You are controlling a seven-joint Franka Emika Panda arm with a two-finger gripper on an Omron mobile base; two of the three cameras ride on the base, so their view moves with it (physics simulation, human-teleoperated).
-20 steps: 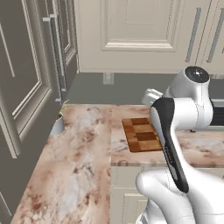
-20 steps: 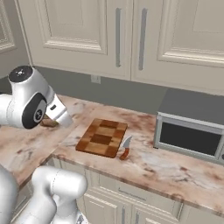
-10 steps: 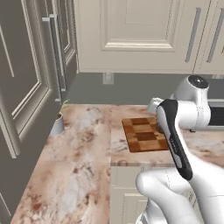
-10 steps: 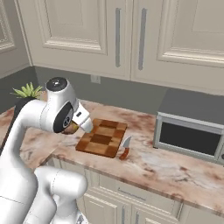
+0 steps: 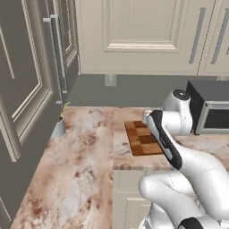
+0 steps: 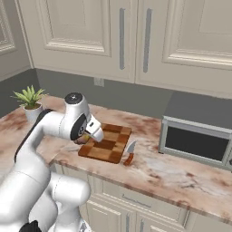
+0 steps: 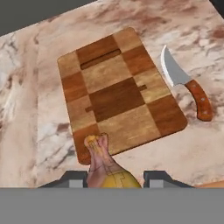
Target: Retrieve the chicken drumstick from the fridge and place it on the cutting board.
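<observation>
My gripper is shut on the chicken drumstick, a lumpy golden-brown piece held between the two fingertips. It hangs just above the near left corner of the checkered wooden cutting board. From the right base view the gripper and drumstick sit at the left end of the cutting board. In the left base view my arm covers part of the cutting board, and a wall cabinet hangs tall and grey on the left with its doors closed.
A knife with a reddish-brown handle lies on the counter just right of the board; it appears as the knife from the right base. A microwave stands further right. A potted plant sits at the counter's left end.
The arm has swung right along the counter with the drumstick in the gripper, from left of the board to over its left end, and has come lower.
</observation>
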